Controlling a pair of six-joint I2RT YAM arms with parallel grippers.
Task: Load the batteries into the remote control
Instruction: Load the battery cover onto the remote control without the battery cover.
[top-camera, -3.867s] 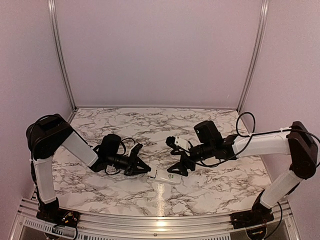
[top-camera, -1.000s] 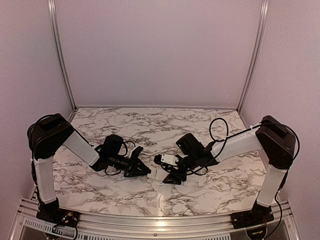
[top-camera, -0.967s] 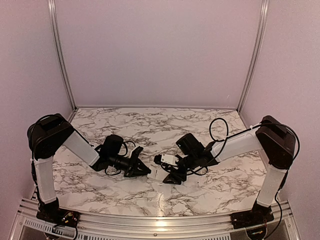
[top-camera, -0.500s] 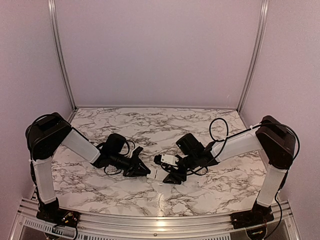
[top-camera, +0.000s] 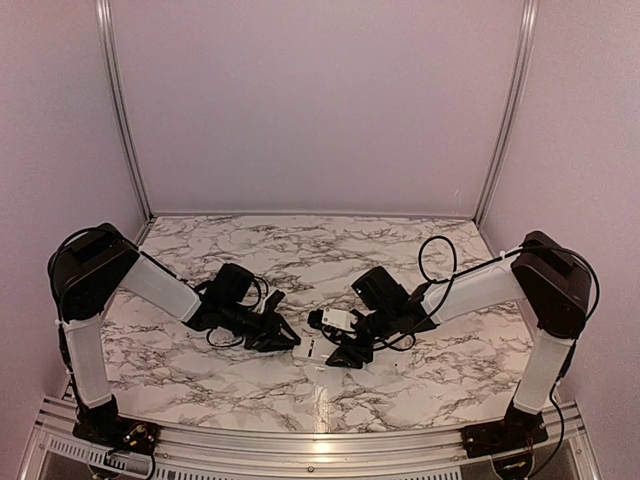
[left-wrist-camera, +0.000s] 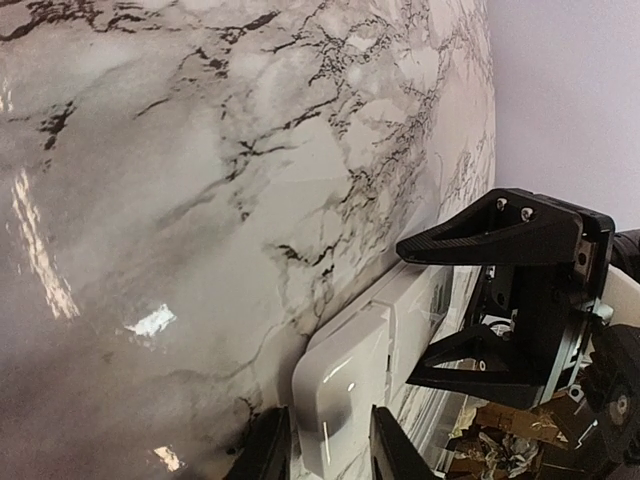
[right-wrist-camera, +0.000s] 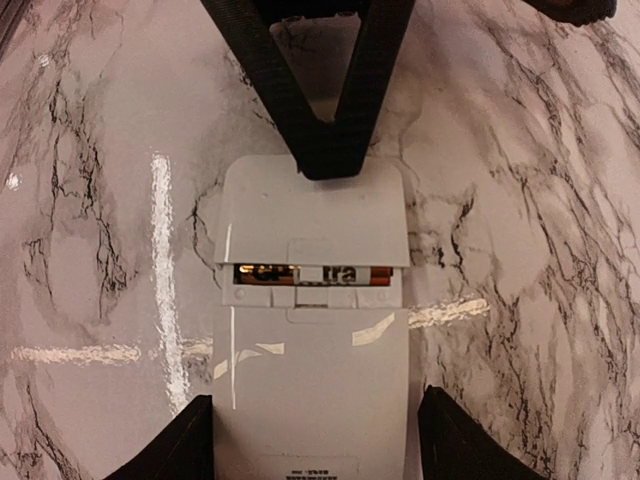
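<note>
The white remote control (right-wrist-camera: 310, 380) lies back up on the marble table (top-camera: 400, 250) between both arms. Its battery cover (right-wrist-camera: 310, 215) sits partly slid on. Through the slot left uncovered I see one of the batteries (right-wrist-camera: 270, 272), dark with an orange end. My right gripper (right-wrist-camera: 320, 445) holds the remote by its long sides, one finger against each edge. My left gripper (left-wrist-camera: 330, 455) is at the cover end (left-wrist-camera: 350, 380), jaws slightly apart with that end between them. One of its fingers (right-wrist-camera: 330, 150) rests at the cover's far edge. From above, both grippers (top-camera: 290, 342) (top-camera: 340, 355) hide most of the remote (top-camera: 308, 349).
Pale walls and aluminium posts (top-camera: 120, 110) close in the table on three sides. A metal rail (top-camera: 320, 440) runs along the near edge by the arm bases. Cables loop behind both wrists.
My left gripper has hardly moved at the remote and its jaws have spread from nearly shut. The right gripper, which closed in on the remote earlier, has stayed put over the last second.
</note>
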